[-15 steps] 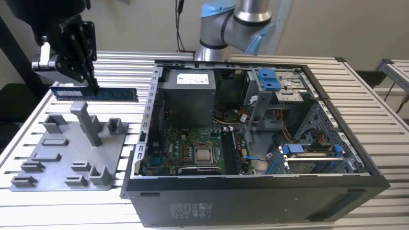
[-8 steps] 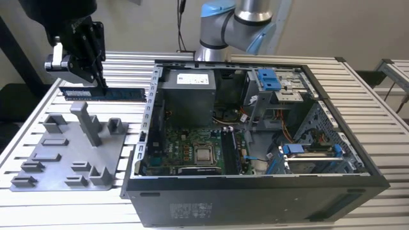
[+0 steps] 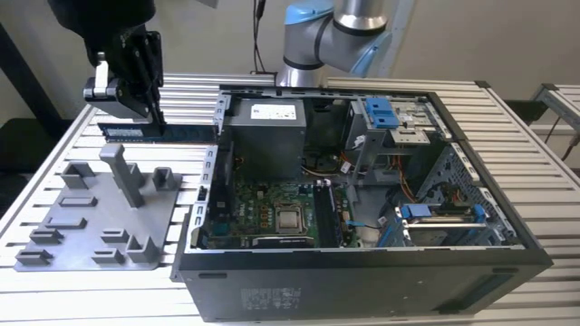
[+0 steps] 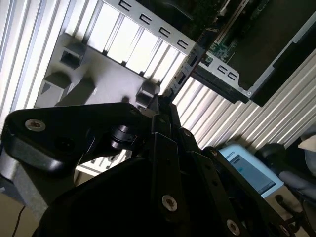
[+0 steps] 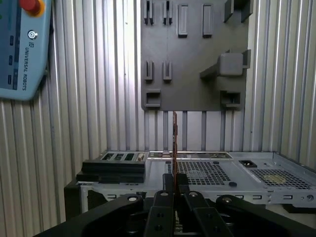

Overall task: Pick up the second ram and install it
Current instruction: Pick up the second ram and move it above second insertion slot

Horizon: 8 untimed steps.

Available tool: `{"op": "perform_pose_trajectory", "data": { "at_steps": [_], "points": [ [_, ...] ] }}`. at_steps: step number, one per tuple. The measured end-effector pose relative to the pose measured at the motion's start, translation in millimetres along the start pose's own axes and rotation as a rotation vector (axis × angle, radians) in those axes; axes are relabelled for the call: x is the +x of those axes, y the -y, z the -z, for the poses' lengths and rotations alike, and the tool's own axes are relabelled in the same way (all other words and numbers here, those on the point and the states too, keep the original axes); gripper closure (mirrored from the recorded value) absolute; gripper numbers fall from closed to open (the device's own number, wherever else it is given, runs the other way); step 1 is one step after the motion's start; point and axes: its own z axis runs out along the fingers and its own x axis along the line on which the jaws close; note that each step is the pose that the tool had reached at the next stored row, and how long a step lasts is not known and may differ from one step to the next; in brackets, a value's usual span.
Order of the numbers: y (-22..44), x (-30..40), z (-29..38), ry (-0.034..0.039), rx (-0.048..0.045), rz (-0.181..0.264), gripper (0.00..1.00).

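The second ram (image 3: 186, 133) is a long dark blue-green stick with black chips. It stands on its long edge, level, high over the slatted table between the grey fixture plate (image 3: 100, 217) and the open computer case (image 3: 363, 190). My gripper (image 3: 156, 124) comes down from above and is shut on the ram near its middle. In the first wrist view the ram (image 5: 175, 140) shows edge-on as a thin strip sticking out from between the black fingers (image 5: 169, 183). It does not touch the table. The motherboard (image 3: 272, 210) lies exposed inside the case.
The fixture plate (image 5: 192, 59) carries upright posts and slots, one tall post (image 3: 122, 173) nearest the ram. The case wall (image 3: 213, 156) rises beside the ram's end. A teach pendant (image 5: 22, 49) lies on the table. The arm's base (image 3: 317, 41) stands behind the case.
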Motion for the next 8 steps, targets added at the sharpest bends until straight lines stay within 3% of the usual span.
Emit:
{"op": "perform_pose_trajectory", "data": {
  "at_steps": [8],
  "points": [
    [14.6,-0.3,-0.7,0.0000,0.0000,0.000,0.86]
  ]
}}
